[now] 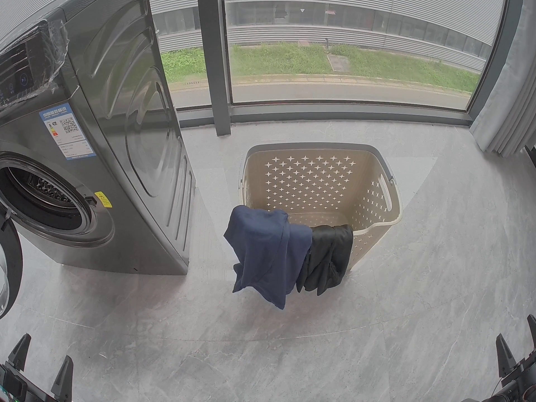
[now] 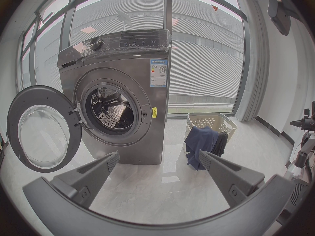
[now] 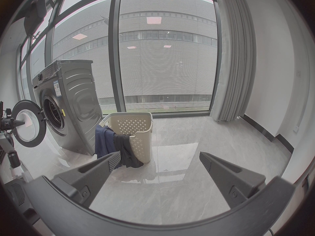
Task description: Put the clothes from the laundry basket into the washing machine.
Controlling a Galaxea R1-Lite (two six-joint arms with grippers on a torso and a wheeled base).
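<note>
Clothes: two garments hang over the near rim of the laundry basket (image 1: 391,196), a navy blue one (image 1: 268,252) on the side nearer the washing machine and a black one (image 1: 326,258) just beside it, touching. Their lower ends trail down the outer wall towards the floor. How far they reach inside is hidden by their own folds, and they cover part of the basket's bottom.

The one basket stands on the tiled floor near the window (image 1: 346,40). The one washing machine (image 1: 128,140) stands to its left, apart from it. Its round door (image 2: 44,128) is swung wide and the drum (image 2: 111,110) is bare as far as can be seen; the head view cuts off the door and the machine's top.

Two grippers sit low and well short of the basket, partly cut off. The left gripper (image 2: 158,156) and the right gripper (image 3: 158,156) both have their fingers spread with nothing between them.
</note>
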